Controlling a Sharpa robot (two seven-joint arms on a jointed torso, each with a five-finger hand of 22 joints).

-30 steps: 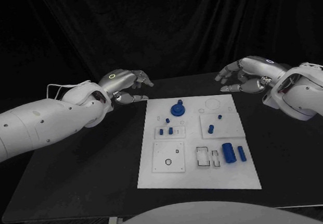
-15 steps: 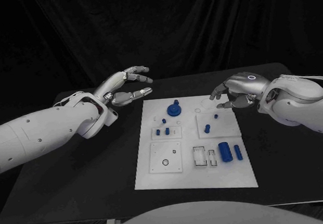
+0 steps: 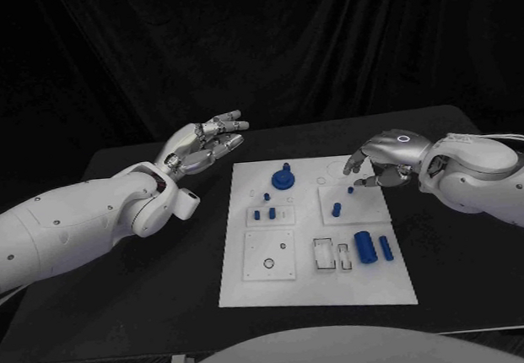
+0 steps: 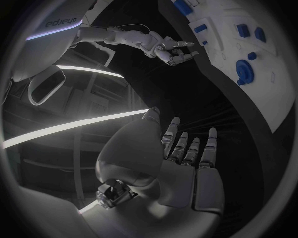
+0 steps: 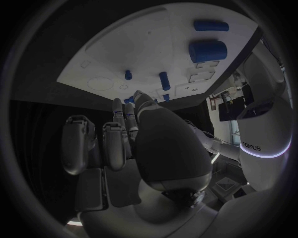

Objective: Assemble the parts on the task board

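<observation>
The white task board [image 3: 317, 262] lies flat at the middle of the black desk [image 3: 123, 277]. Blue parts rest on it: a round knobbed part [image 3: 284, 178] near the far edge, small pegs [image 3: 262, 213] at mid-board, and a large cylinder [image 3: 366, 247] with a slimmer cylinder [image 3: 387, 248] just beside it near the right edge. The left hand [image 3: 204, 142] is raised above the desk, left of the board's far corner, palm sideways, fingers [image 4: 186, 148] spread and holding nothing, apart from every part. The right hand [image 3: 380, 160] hangs over the board's far right corner, fingers [image 5: 118, 134] loosely curled downward around nothing, near a small peg [image 3: 351, 190] but not touching it. Partial lettering shows on the robot's body in both wrist views; it cannot be read with certainty.
</observation>
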